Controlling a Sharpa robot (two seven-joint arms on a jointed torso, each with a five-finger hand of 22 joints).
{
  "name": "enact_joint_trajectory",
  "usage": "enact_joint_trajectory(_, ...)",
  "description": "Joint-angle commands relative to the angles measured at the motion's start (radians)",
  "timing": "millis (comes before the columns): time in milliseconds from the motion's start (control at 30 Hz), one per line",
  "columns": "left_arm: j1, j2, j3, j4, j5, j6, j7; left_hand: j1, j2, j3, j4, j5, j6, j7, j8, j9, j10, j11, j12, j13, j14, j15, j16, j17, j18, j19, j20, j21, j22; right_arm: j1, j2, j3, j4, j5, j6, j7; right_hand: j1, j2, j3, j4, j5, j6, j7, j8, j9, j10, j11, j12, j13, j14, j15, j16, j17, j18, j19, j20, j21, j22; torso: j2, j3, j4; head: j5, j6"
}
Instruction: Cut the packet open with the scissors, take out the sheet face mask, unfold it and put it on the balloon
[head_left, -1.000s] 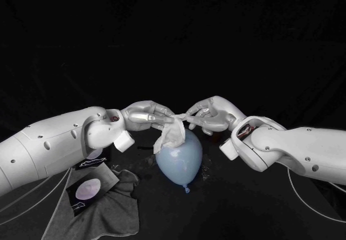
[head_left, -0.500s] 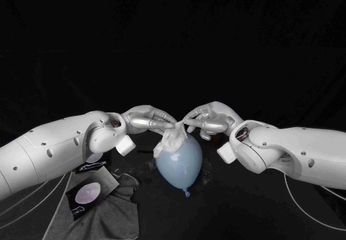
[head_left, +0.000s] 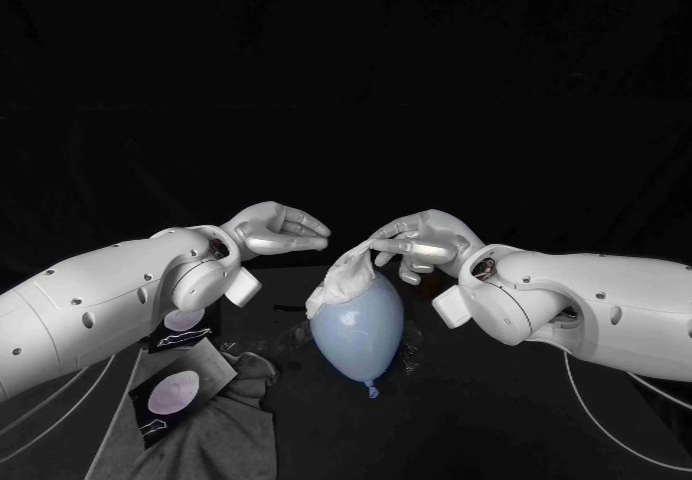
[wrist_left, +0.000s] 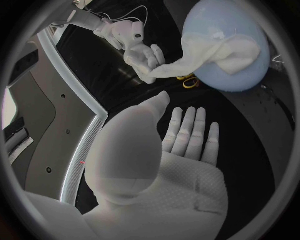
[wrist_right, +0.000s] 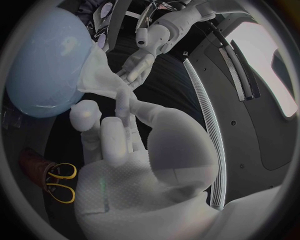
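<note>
A pale blue balloon (head_left: 361, 322) lies on the black table between my arms, knot toward me. The white sheet mask (head_left: 343, 280), still bunched, drapes over the balloon's far end. My right hand (head_left: 420, 241) pinches the mask's upper tip just above the balloon; its fingers (wrist_right: 124, 107) grip the tip while the mask (wrist_right: 103, 80) stretches to the balloon (wrist_right: 47, 65). My left hand (head_left: 274, 230) hovers left of the mask with nothing in it. Its palm (wrist_left: 181, 142) is spread, facing the balloon (wrist_left: 231, 45) and mask (wrist_left: 212, 55). Yellow-handled scissors (wrist_right: 59, 182) stand in a brown cup on the table.
A grey cloth (head_left: 231, 420) lies at the near left under my left arm. A dark packet (head_left: 173, 392) with a pale oval print rests on it, and another dark packet (head_left: 183, 328) sits just behind. The scissors (wrist_left: 187, 80) stand beyond the balloon.
My left hand has let go of the mask and drawn back to the left. The right hand still holds the mask's tip, and the mask hangs over the balloon.
</note>
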Motion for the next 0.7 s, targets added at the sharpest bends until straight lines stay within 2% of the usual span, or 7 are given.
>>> enact_joint_trajectory(33,0.001,-0.013,0.004,0.011,-0.015,-0.203,0.14,0.036,0.005,0.031,-0.01,-0.001,0.022,0.075,0.006,-0.008,-0.007,-0.003,0.009,0.001,-0.011,0.0,0.006,-0.004,-0.008,0.0,0.0,-0.003,0.001,0.0,0.001,0.001,-0.007,0.061,0.034,0.01,0.011,0.006,0.003,0.004,0.007,0.005,-0.003,0.012,0.168,0.005,0.0,0.008,0.004,0.006,0.001,0.009,0.003,0.003,0.007,-0.003,0.005,0.003,0.001,0.0,-0.0001,-0.002,0.004)
enact_joint_trajectory(200,0.001,-0.043,0.015,0.057,-0.042,-0.227,0.192,0.051,-0.004,0.11,-0.016,0.0,0.109,0.05,0.021,-0.029,0.065,-0.032,0.062,0.007,0.085,-0.034,0.097,0.021,0.009,0.24,-0.006,0.082,0.036,0.006,0.001,0.001,-0.021,0.013,0.027,-0.034,0.013,0.006,0.007,0.002,0.008,0.005,-0.003,0.012,0.171,0.005,0.0,0.01,0.008,0.004,0.0,0.006,-0.003,0.004,0.004,-0.003,0.0,0.002,-0.001,-0.0006,0.0008,-0.005,0.007)
enact_joint_trajectory(300,0.001,-0.062,0.023,0.088,-0.056,-0.218,0.207,0.05,-0.017,0.164,-0.022,-0.002,0.145,0.035,0.027,-0.037,0.091,-0.045,0.077,0.005,0.098,-0.047,0.147,0.04,0.025,0.278,-0.008,0.103,0.044,0.026,0.01,0.001,-0.041,-0.053,0.063,-0.102,0.014,0.007,0.012,-0.001,0.009,0.003,-0.002,0.011,0.173,0.002,0.0,0.009,0.01,0.0,0.001,0.0,-0.015,0.007,-0.003,-0.004,-0.016,-0.003,-0.002,0.0002,0.001,-0.006,0.017)
enact_joint_trajectory(433,0.002,-0.081,0.027,0.12,-0.067,-0.192,0.212,0.057,-0.007,0.209,-0.051,-0.006,0.205,0.008,0.045,-0.036,0.183,-0.08,0.122,0.016,0.179,-0.09,0.262,0.092,0.076,0.386,-0.029,0.185,0.083,0.063,0.03,0.001,-0.082,-0.156,0.162,-0.193,0.014,0.006,0.013,-0.002,0.009,0.002,-0.002,0.01,0.173,0.001,0.0,0.009,0.011,0.001,0.001,0.003,-0.01,0.006,-0.001,-0.004,-0.01,-0.001,-0.006,-0.0011,0.0008,-0.006,0.025)
enact_joint_trajectory(500,0.002,-0.089,0.028,0.137,-0.075,-0.168,0.208,0.056,0.018,0.166,-0.081,0.0,0.25,-0.009,0.05,-0.038,0.245,-0.106,0.149,0.025,0.25,-0.129,0.357,0.137,0.102,0.462,-0.063,0.298,0.148,0.088,0.048,0.001,-0.11,-0.22,0.245,-0.244,0.015,0.005,0.014,-0.004,0.009,0.003,-0.002,0.01,0.174,0.0,0.0,0.009,0.012,0.0,0.001,0.003,-0.01,0.005,0.001,-0.004,-0.005,0.002,-0.007,-0.0013,0.0011,-0.005,0.034)
enact_joint_trajectory(567,0.002,-0.094,0.029,0.148,-0.084,-0.143,0.2,0.055,0.024,0.15,-0.089,-0.006,0.26,-0.014,0.049,-0.039,0.255,-0.112,0.152,0.027,0.271,-0.138,0.38,0.148,0.105,0.477,-0.074,0.338,0.172,0.105,0.061,0.001,-0.13,-0.262,0.301,-0.276,0.015,0.004,0.015,-0.004,0.009,0.003,-0.002,0.01,0.175,0.0,0.0,0.009,0.013,0.001,0.001,0.004,-0.009,0.005,0.002,-0.004,-0.002,0.003,-0.008,-0.0017,0.0009,-0.005,0.037)
enact_joint_trajectory(700,0.002,-0.102,0.026,0.181,-0.119,-0.081,0.161,0.027,0.082,0.114,-0.11,-0.007,0.3,-0.04,0.011,-0.059,0.31,-0.146,0.154,0.036,0.441,-0.189,0.584,0.253,0.107,0.501,-0.183,0.737,0.436,0.153,0.104,0.001,-0.18,-0.392,0.496,-0.361,0.013,0.002,0.017,-0.006,0.012,0.004,-0.001,0.01,0.177,-0.001,0.001,0.01,0.015,0.002,0.001,0.007,-0.004,0.004,0.004,-0.004,0.003,0.006,-0.013,-0.0042,0.0014,-0.004,0.043)
